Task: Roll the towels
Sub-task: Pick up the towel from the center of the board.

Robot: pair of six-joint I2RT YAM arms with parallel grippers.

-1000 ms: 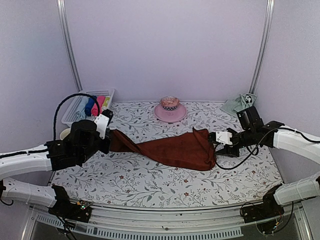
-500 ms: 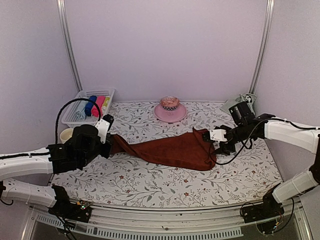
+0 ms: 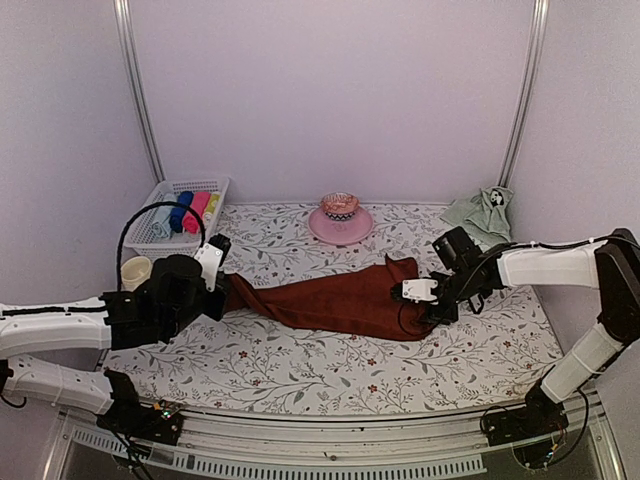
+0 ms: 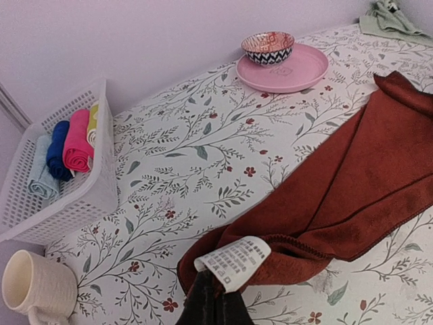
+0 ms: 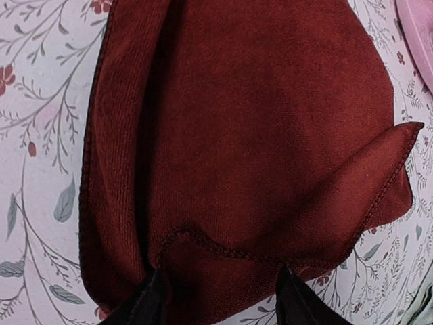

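The dark red-brown towel (image 3: pixel 340 300) lies stretched across the middle of the floral cover, bunched at its right end. My left gripper (image 3: pixel 222 290) is shut on its left corner, beside the white care label (image 4: pixel 233 263); in the left wrist view the gripper (image 4: pixel 218 298) pinches the cloth tight. My right gripper (image 3: pixel 425 305) sits at the towel's right end. In the right wrist view that gripper (image 5: pixel 220 294) stands open, its fingers (image 5: pixel 145 301) spread to either side of a folded hem. The pale green towel (image 3: pixel 482 208) lies crumpled at the back right corner.
A white basket (image 3: pixel 212 186) with several rolled towels stands at the back left. A pink plate (image 3: pixel 318 226) carrying a small patterned bowl (image 3: pixel 340 205) sits at the back centre. A cream cup (image 3: pixel 135 270) stands by the left edge.
My right gripper has moved left and down onto the towel's right end. My left arm has shifted slightly toward the near edge, still holding the corner.
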